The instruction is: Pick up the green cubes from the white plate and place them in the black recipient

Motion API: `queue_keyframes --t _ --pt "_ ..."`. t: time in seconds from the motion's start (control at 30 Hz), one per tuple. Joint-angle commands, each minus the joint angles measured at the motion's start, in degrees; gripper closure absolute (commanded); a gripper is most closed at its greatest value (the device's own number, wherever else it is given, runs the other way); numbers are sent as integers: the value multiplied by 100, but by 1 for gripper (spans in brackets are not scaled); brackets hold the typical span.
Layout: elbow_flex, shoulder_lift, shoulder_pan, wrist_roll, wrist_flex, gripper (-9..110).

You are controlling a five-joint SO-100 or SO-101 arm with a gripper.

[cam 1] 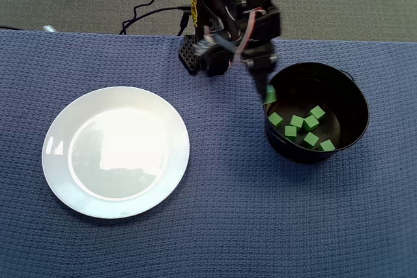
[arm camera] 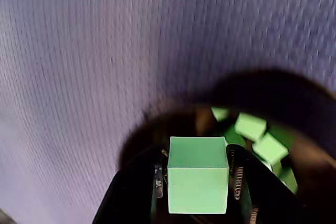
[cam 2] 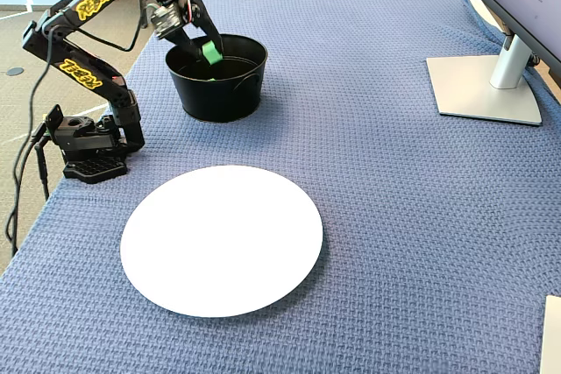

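Arm (cam 2: 83,6) folded up from its base at the far left table edge in the fixed view, elbow high, forearm angled down over the near-left rim of the black pot (cam 2: 216,94). Gripper (arm camera: 198,192) clamped on one green cube (arm camera: 198,174), fingers pressed against both its sides, held above the pot's opening. Seven more green cubes (cam 1: 305,127) lying inside the pot. White plate (cam 1: 58,161) bare, well apart to the left in the overhead view, on the blue cloth (cam 1: 260,226).

The black arm bends up high from its base at the upper left of the fixed view. Its gripper (cam 2: 209,50) points down, its two fingers squeezed on something small.
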Motion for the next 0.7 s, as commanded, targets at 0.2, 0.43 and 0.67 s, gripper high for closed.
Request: queue_keyframes --t 0.2,0.43,0.67 --pt "396 -554 -1573 70 -1459 102" --pt "35 -1380 -1564 149 -1758 94" --pt "202 -1292 -1459 237 -1740 70"
